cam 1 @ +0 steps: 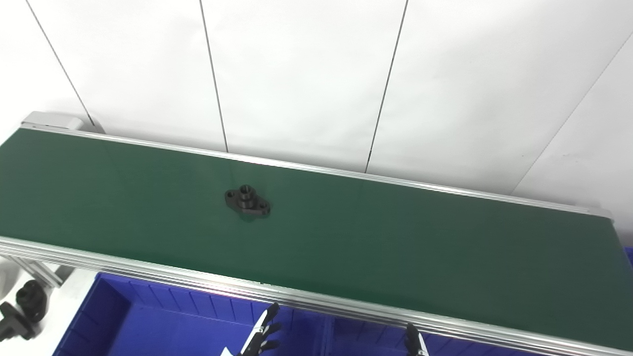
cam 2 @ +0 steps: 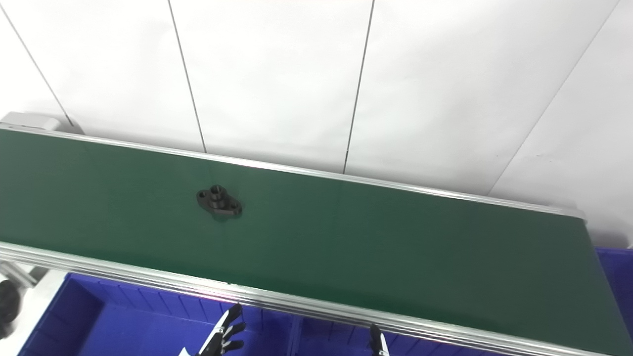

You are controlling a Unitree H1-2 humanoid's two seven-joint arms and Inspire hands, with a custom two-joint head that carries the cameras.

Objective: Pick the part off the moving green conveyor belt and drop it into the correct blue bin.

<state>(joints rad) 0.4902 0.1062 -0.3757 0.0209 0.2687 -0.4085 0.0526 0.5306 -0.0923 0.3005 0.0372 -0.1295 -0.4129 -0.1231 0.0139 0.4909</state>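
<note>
At the far left, below the belt's near rail, a black fitting (cam 1: 22,309) sits on a pale surface, just outside the blue bin (cam 1: 113,316). The bin lies under the near rail (cam 1: 148,269), its ribbed wall partly hidden by that rail. A second bin (cam 1: 366,336) adjoins it on the right, mostly cut off by the picture's bottom edge.

The left hand (cam 1: 262,336) pokes up from the bottom edge over the first bin, fingers apart and holding nothing — only the fingertips and a strip of white show. The right hand (cam 1: 414,341) shows as little more than dark fingertips at the edge near the second bin; whether it is spread or closed cannot be told.

On the green belt (cam 1: 395,247) the part (cam 1: 247,200) — a black flange with a raised hub and a hole at each end — lies flat, left of the middle and nearer the far rail. The near rail lies between it and both hands, well apart from each. A further blue bin (cam 2: 615,277) peeks past the belt's right end. White wall panels (cam 1: 306,74) stand behind.
</note>
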